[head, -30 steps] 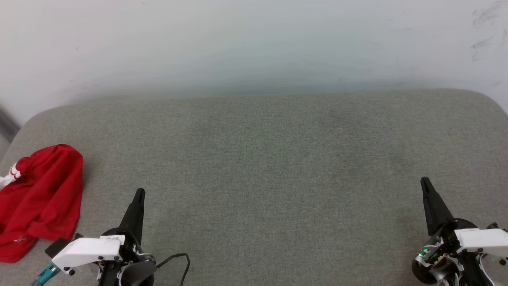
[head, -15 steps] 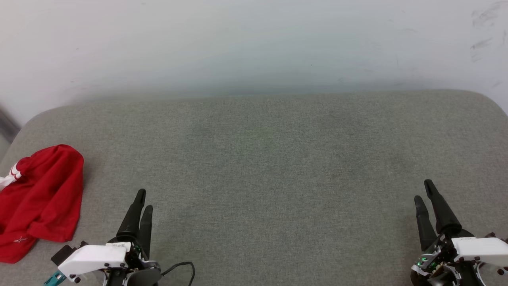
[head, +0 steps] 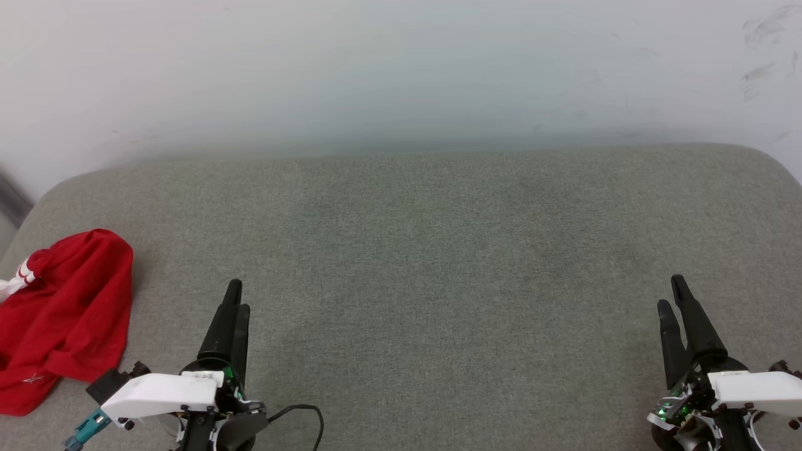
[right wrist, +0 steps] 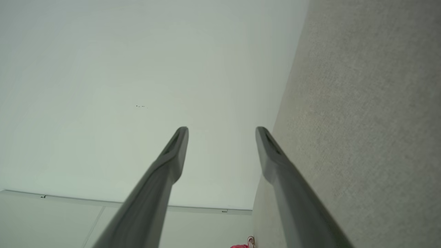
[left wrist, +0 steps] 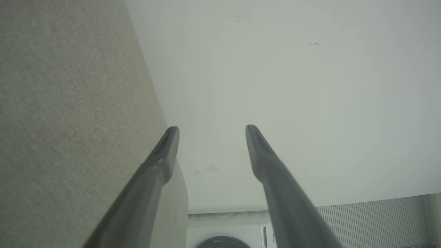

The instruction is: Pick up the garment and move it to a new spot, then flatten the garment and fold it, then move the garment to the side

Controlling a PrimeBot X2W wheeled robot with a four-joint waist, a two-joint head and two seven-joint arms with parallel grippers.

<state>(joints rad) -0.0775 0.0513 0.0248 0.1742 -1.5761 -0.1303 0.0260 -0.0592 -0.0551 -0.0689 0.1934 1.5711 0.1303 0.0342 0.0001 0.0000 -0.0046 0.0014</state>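
The garment [head: 66,316], a red jersey with a bit of red-and-white striped trim, lies crumpled at the far left edge of the grey cushion [head: 426,263]. A small red scrap of the garment [right wrist: 241,246] peeks in at the bottom of the right wrist view. My left gripper [head: 238,295] hovers at the lower left, to the right of the jersey and apart from it, fingers open and empty. In the left wrist view the left gripper [left wrist: 211,129] has its fingers spread wide. My right gripper [head: 670,293] stands open at the lower right, far from the jersey; the right gripper [right wrist: 222,130] holds nothing.
A pale wall [head: 401,69] rises behind the cushion's back edge. A black cable [head: 307,416] loops beside the left wrist. A white appliance [left wrist: 224,234] and a ribbed panel [left wrist: 375,220] show beyond the cushion in the left wrist view.
Both grippers went from shut to open. The left gripper moved slightly forward and right; the right one shifted a little. The garment has not moved.
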